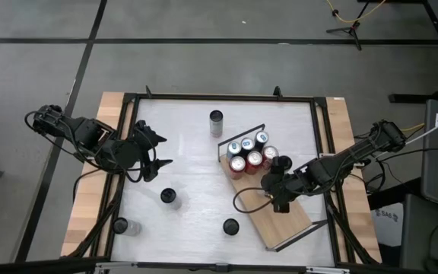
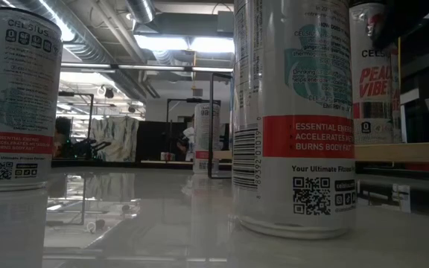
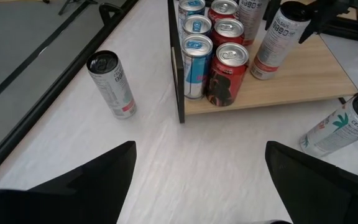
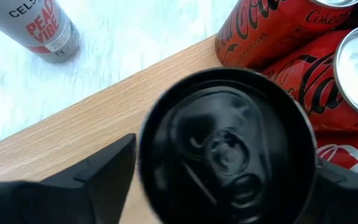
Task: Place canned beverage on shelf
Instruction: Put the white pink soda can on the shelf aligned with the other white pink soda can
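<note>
The black-topped can (image 4: 225,149) stands upright on the shelf (image 1: 291,217), just beside the red cans (image 1: 245,162); we see the right gripper (image 1: 280,185) directly above, jaws either side, though whether it has gripped or let go cannot be told.

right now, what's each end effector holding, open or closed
left end effector: open, holding nothing
right end effector: around the black-topped can standing on the shelf; gripped or let go cannot be told
</note>
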You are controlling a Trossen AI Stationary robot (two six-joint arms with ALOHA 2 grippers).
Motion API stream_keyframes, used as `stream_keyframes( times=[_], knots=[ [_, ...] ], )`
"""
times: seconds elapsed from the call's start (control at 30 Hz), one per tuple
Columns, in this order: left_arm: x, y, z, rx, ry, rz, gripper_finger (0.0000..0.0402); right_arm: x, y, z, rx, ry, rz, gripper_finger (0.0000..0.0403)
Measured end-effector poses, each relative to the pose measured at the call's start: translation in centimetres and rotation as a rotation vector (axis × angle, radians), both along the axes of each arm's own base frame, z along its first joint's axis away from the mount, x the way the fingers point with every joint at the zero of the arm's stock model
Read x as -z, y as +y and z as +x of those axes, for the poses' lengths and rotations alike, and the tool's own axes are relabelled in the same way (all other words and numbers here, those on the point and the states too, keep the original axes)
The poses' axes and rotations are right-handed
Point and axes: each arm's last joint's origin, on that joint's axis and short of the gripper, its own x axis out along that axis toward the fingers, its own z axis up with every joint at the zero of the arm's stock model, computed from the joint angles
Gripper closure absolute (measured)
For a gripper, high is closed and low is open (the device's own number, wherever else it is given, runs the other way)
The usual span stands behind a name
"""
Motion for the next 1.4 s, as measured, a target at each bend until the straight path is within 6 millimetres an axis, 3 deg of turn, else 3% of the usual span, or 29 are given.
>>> stream_keyframes(
  times=[0.27,0.6,1.1,1.4],
  knots=[
    [0.0,0.0,0.0,0.000,0.001,0.000,0.0051,0.0,0.0,0.0,0.002,-0.006,-0.001,0.0006],
    [0.0,0.0,0.0,0.000,0.001,0.000,0.0051,-0.3,0.2,0.5,0.001,-0.055,0.028,0.0033],
    [0.0,0.0,0.0,0.000,0.000,0.000,0.0051,-0.3,0.2,0.5,0.001,-0.054,0.028,0.0031],
    [0.0,0.0,0.0,0.000,0.001,0.000,0.0051,-2.8,0.1,0.6,0.022,-0.097,0.005,0.0031]
  ],
)
